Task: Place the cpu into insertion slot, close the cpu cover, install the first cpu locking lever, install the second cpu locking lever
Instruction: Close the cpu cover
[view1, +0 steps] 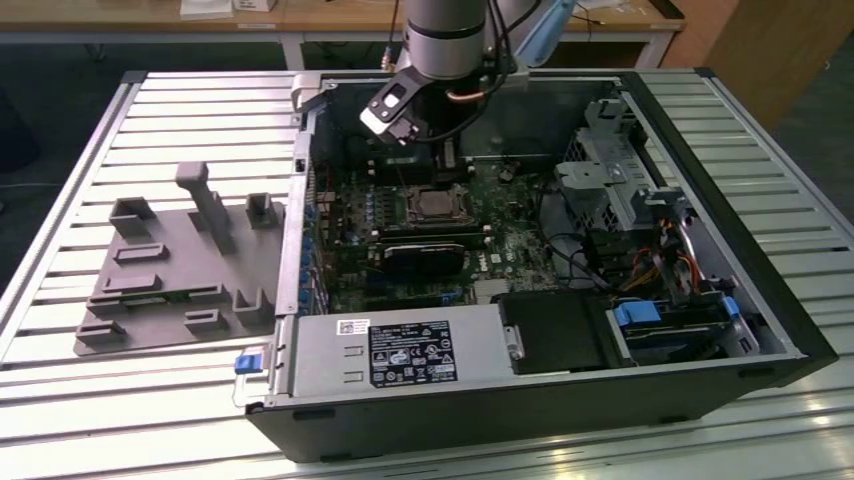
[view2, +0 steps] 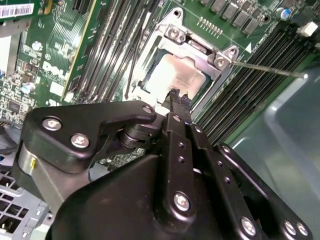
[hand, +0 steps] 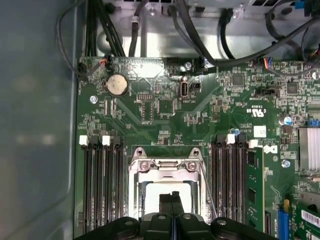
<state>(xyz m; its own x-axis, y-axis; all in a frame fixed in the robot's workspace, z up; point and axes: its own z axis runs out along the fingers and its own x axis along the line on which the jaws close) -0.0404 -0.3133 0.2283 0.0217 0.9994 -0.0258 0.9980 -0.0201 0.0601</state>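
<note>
Open computer case (view1: 534, 425) on a slatted table (view1: 147, 425). The cpu (view2: 170, 75) is square, so it has no long axis, and lies flat in the insertion slot (view1: 434, 205) with its dull metal top upward. The cpu cover (hand: 167, 165) lies down around it, its window framing the chip. The gripper (view2: 177, 96) hangs over the cpu's edge with fingers pressed together, grasping nothing; contact cannot be told. Long memory slots (hand: 100, 185) flank the socket on both sides. A thin locking lever (view2: 267, 69) juts from the cover's corner across one bank.
</note>
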